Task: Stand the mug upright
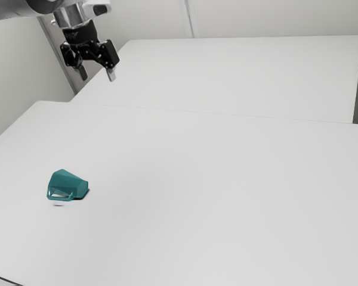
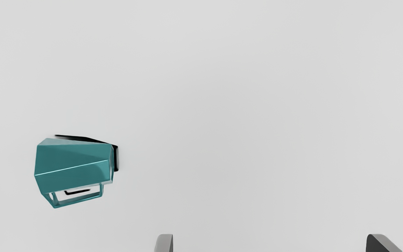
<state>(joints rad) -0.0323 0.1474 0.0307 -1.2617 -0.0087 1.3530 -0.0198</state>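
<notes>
Mug (image 1: pixel 67 186) lies on its side on the table (image 1: pixel 215 196), well below the raised gripper (image 1: pixel 96 77). With a clock dial laid over the exterior view, it sits from the gripper at about half past six, some of that drop being the gripper's height over the table. The gripper is empty and spread wide, with bare space between its fingers (image 2: pixel 164 244). In the wrist view the mug is outside that space, off beyond one finger, so the descent would likely need a sideways shift toward it as well. The mug's long axis runs roughly from nine to three on the exterior dial, wide end toward nine, narrow end toward three; which end is the mouth I cannot settle. The handle (image 2: pixel 79 201) juts out toward six. Seen from the wrist, that axis lies nearly in line with the spread of the fingers, only slightly skewed. Coming down as turned now, they would meet the two ends; to pinch across the body, I judge the wrist wants about a quarter turn. Either way the mug has to be tipped up end over end, and the handle could snag a finger or roll the body aside.
</notes>
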